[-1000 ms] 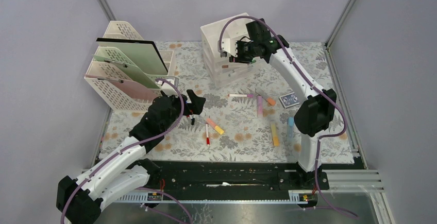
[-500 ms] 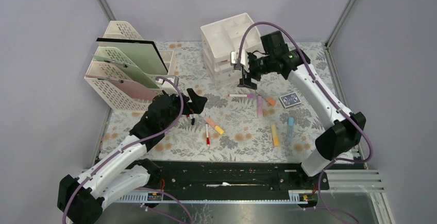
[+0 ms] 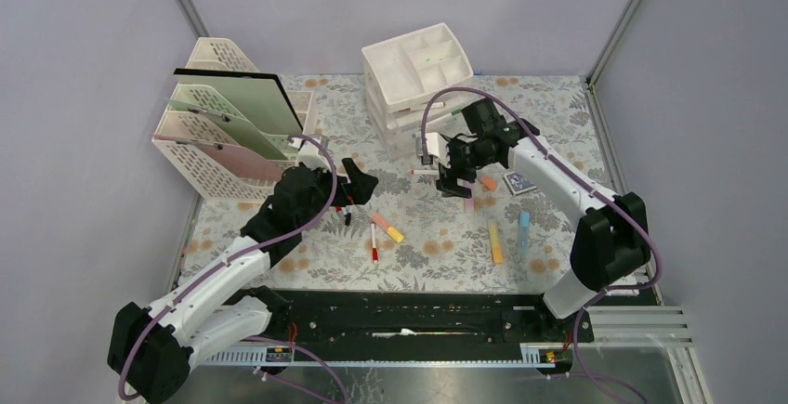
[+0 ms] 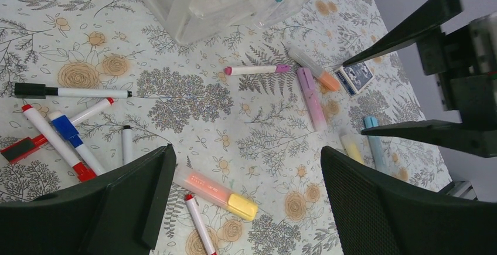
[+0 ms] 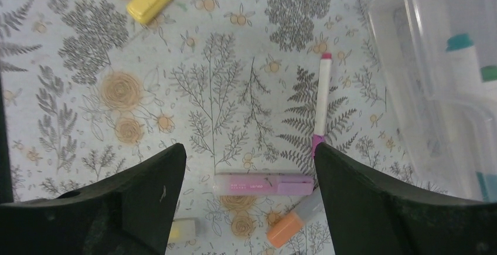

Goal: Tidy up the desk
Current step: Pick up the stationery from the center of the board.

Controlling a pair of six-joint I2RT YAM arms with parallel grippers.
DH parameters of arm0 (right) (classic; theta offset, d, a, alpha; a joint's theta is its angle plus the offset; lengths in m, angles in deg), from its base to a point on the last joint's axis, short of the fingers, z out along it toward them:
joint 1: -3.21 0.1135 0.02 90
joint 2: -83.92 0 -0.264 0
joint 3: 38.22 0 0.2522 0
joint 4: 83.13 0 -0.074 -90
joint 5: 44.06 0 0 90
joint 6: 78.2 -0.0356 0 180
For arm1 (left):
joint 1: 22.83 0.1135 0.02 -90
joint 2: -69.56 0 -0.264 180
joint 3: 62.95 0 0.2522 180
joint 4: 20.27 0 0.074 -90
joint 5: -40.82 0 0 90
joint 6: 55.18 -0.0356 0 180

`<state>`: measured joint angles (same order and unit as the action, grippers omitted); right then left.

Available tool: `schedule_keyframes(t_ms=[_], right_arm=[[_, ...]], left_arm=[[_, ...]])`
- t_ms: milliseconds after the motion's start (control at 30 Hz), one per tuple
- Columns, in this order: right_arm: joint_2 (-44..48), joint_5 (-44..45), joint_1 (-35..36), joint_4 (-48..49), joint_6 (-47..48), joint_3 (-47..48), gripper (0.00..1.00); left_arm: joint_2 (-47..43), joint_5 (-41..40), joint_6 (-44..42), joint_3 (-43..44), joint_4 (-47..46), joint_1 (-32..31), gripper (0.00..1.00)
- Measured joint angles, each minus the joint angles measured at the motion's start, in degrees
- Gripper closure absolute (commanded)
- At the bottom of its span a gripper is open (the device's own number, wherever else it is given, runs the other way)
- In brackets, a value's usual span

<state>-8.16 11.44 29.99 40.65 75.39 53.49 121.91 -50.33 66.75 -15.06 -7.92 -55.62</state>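
Black right gripper (image 3: 453, 181) lower, perhaps empty

File rack (image 3: 200, 167) back left on the desk (image 3: 437, 228), drawer box (image 3: 390, 111) back middle, pens (image 3: 495, 241) in front, card pack (image 3: 521, 182) right

five highlighters (image 3: 495, 241), one card deck (image 3: 520, 182)

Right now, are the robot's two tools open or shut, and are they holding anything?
Left tool: open, holding nothing.
Right tool: open, holding nothing.
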Motion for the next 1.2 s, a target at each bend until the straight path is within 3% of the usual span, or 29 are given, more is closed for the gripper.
schedule_keyframes(t_ms=[333,633,1000,1200], right_arm=[[-3.72,6.69,0.0,13.35,3.43,-9.25,0.24],[-10.73,9.33,0.0,23.82,7.3,-10.86,0.26],[-17.59,11.06,-0.02,28.72,7.96,-9.29,0.29],[-19.04,11.43,-0.07,30.14,7.89,-7.93,0.36]], left_arm=[[0.0,0.17,0.33,0.0,-0.02,0.61,0.01],[-0.37,0.02,0.72,0.0,0.13,0.68,0.01],[-1.64,-0.96,0.72,0.0,1.14,1.22,0.01],[-1.49,-1.01,0.7,0.0,1.29,1.42,0.01]])
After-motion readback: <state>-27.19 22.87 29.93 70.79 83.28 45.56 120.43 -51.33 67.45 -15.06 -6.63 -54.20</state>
